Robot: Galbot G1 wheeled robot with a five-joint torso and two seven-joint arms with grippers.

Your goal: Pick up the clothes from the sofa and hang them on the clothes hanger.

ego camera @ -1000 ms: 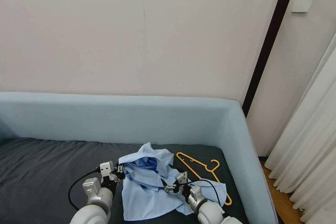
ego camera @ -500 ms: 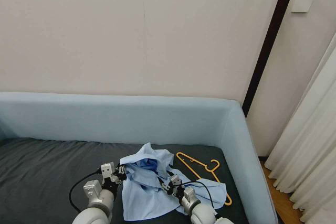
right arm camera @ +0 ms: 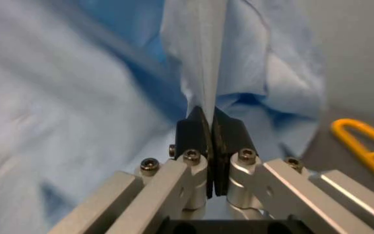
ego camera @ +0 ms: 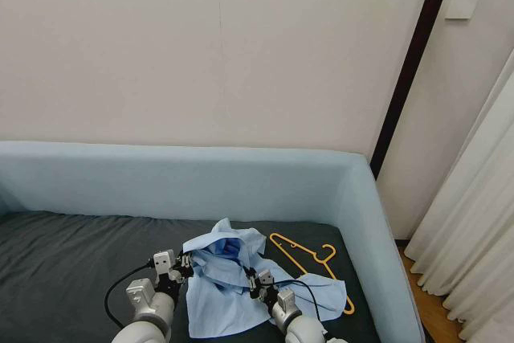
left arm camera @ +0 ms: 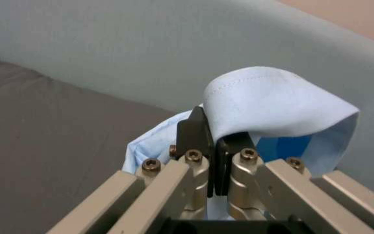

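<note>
A light blue shirt (ego camera: 225,275) lies bunched on the dark sofa seat (ego camera: 64,255), near its right end. My left gripper (ego camera: 186,262) is shut on the shirt's left edge; in the left wrist view a folded hem (left arm camera: 271,105) curls out of the closed fingers (left arm camera: 196,134). My right gripper (ego camera: 251,279) is shut on a fold near the shirt's middle, and the right wrist view shows the cloth (right arm camera: 203,58) pinched between its pads (right arm camera: 196,131). An orange clothes hanger (ego camera: 309,263) lies flat to the right of the shirt, also as an orange hook (right arm camera: 362,141).
The sofa's pale blue backrest (ego camera: 177,182) runs behind the shirt and its arm (ego camera: 377,255) closes the right side. A dark door frame (ego camera: 409,62) and white curtains (ego camera: 482,230) stand to the right. The dark seat stretches bare to the left.
My right gripper has slid left and up along the shirt, closing on the fold near the middle. The left gripper has barely shifted, still holding the left edge.
</note>
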